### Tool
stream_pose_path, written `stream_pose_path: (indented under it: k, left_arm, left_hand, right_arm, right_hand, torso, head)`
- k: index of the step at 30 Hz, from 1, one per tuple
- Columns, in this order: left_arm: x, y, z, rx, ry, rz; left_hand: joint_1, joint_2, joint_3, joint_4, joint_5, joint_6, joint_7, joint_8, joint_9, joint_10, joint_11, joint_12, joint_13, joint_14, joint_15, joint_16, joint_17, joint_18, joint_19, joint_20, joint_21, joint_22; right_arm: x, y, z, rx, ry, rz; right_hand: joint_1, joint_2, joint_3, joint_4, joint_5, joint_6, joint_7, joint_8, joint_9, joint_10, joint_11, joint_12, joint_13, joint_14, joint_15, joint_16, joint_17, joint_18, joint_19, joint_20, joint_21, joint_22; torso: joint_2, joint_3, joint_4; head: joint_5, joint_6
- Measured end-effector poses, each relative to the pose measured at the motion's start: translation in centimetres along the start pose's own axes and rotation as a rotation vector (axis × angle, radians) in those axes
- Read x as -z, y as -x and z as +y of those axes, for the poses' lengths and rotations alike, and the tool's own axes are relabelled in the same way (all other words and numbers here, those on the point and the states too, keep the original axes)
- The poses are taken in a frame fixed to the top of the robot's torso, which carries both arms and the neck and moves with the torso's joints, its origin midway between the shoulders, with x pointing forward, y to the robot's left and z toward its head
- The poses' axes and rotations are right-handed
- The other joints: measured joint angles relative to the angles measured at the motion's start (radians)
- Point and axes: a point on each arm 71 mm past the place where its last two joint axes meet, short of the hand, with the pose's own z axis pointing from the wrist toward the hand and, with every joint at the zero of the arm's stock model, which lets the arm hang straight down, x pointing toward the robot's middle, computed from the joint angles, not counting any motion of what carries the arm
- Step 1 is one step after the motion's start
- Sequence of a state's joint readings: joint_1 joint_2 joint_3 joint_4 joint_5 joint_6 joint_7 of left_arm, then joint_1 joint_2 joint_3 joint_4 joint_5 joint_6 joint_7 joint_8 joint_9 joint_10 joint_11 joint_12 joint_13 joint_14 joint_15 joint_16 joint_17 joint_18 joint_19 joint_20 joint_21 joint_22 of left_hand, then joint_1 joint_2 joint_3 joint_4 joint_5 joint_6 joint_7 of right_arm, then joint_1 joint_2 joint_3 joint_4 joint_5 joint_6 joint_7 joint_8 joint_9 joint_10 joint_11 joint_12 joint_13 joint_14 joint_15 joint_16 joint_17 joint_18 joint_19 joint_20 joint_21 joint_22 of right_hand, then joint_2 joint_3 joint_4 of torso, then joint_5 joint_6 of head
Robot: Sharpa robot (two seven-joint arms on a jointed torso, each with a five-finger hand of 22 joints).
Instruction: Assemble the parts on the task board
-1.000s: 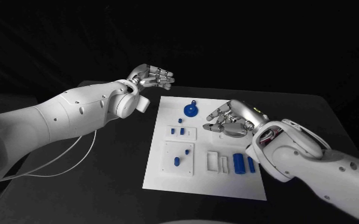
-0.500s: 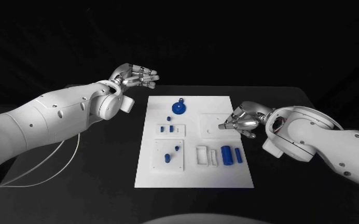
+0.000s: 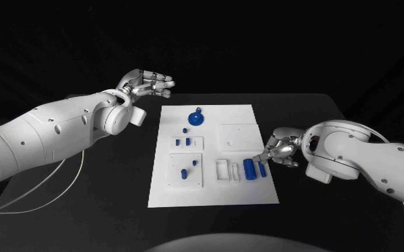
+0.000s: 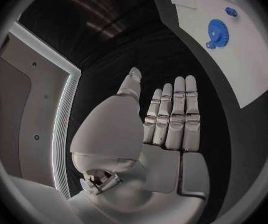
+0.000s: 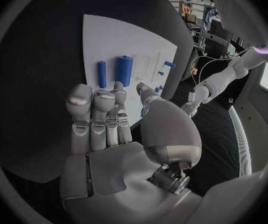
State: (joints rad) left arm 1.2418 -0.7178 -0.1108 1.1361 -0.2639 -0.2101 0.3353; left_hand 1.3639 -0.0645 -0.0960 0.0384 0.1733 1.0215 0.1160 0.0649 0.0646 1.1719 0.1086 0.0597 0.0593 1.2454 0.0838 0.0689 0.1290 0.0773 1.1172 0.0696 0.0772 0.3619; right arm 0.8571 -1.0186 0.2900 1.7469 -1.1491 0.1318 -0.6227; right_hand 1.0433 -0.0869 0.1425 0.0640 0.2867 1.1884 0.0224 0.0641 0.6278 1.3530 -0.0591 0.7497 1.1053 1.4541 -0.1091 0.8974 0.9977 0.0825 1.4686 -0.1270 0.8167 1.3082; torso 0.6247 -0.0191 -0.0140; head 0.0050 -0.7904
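Head view: thick blue cylinder (image 3: 249,168) lies lengthwise along task board (image 3: 240,193)

A white task board (image 3: 211,193) lies on a black table (image 3: 101,205), its plain surface broken by bright blue parts: a blue gear (image 3: 196,118) with a small blue knob at its edge, a thick blue cylinder (image 3: 249,168) beside a thinner blue rod (image 3: 262,169), and several small blue pegs (image 3: 185,173) standing in white raised blocks (image 3: 187,170). Two white holders (image 3: 223,170) match the board's colour. The left hand (image 3: 150,84) and right hand (image 3: 282,150) are both metallic silver with darker grey seams, each on a glossy white arm (image 3: 59,132) dotted with small dark screws. A thin white cable (image 3: 51,191) trails over the black tabletop.
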Motion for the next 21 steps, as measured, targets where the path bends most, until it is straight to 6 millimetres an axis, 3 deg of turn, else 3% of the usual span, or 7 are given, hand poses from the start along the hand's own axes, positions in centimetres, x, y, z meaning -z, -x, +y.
stream_pose_path:
  k: [3, 6, 13, 21]
  left_arm:
    - [0.0, -0.2, 0.1, 0.003, 0.0, 0.004]
    - [0.1, -0.3, 0.2, 0.005, 0.001, 0.006]
    - [0.1, -0.4, 0.3, 0.01, 0.002, 0.008]
    - [0.0, -0.8, 0.3, 0.014, 0.002, 0.015]
  left_hand:
    - [-0.003, -0.003, -0.003, 0.003, 0.0, -0.002, 0.002, 0.0, 0.0, 0.0, 0.0, 0.0, 0.0, 0.0, 0.0, 0.0, 0.0, 0.0, 0.0, 0.0, 0.004, -0.015]
    - [-0.003, -0.003, 0.0, 0.005, 0.0, -0.002, 0.002, 0.0, 0.0, 0.0, 0.0, 0.0, 0.0, 0.0, 0.0, 0.0, 0.001, 0.0, 0.0, 0.0, 0.004, -0.027]
    - [-0.007, 0.002, -0.002, 0.008, 0.0, -0.002, 0.002, 0.0, 0.0, 0.0, 0.0, 0.0, 0.0, 0.0, 0.0, 0.0, 0.001, 0.0, 0.004, 0.004, 0.008, -0.034]
    - [-0.007, 0.002, 0.0, 0.011, 0.0, -0.005, 0.005, 0.0, 0.0, 0.0, 0.0, 0.0, 0.0, 0.0, 0.0, 0.0, 0.001, 0.0, 0.004, 0.004, 0.008, -0.038]
  right_arm:
    - [-0.1, -0.5, 0.1, 0.011, -0.006, 0.011]
    - [-0.1, -0.9, 0.3, 0.024, -0.007, 0.014]
    - [-0.4, -1.8, 0.6, 0.066, -0.013, 0.014]
    - [-1.2, -3.0, 1.0, 0.123, -0.019, 0.014]
  right_hand:
    - [0.004, -0.03, 0.009, 0.033, -0.004, -0.006, -0.006, 0.0, 0.107, 0.007, 0.0, 0.008, 0.014, 0.0, 0.0, 0.005, 0.012, 0.0, -0.004, -0.004, 0.009, 0.0]
    - [0.003, -0.041, 0.016, 0.064, -0.023, -0.007, -0.007, 0.0, 0.158, 0.007, 0.0, 0.009, 0.021, 0.0, 0.0, 0.007, 0.02, 0.0, -0.004, -0.004, 0.014, 0.0]
    - [0.001, -0.069, 0.026, 0.113, -0.07, -0.013, -0.009, 0.0, 0.186, 0.007, 0.0, 0.008, 0.021, 0.0, 0.0, 0.007, 0.026, 0.001, -0.004, -0.004, 0.014, 0.0]
    - [-0.001, -0.085, 0.03, 0.149, -0.109, -0.016, -0.009, 0.0, 0.218, 0.007, 0.0, 0.006, 0.021, 0.0, 0.0, 0.007, 0.031, 0.001, -0.004, -0.003, 0.014, 0.0]
  torso:
    - [-0.003, -0.0025, 0.0004]
    - [-0.004, -0.0037, 0.0011]
    - [-0.003, -0.005, 0.0002]
    - [-0.003, -0.0044, -0.0007]
  head:
    - [-0.001, -0.004]
    - [0.0, -0.006]
    - [0.005, -0.011]
    - [0.012, -0.016]
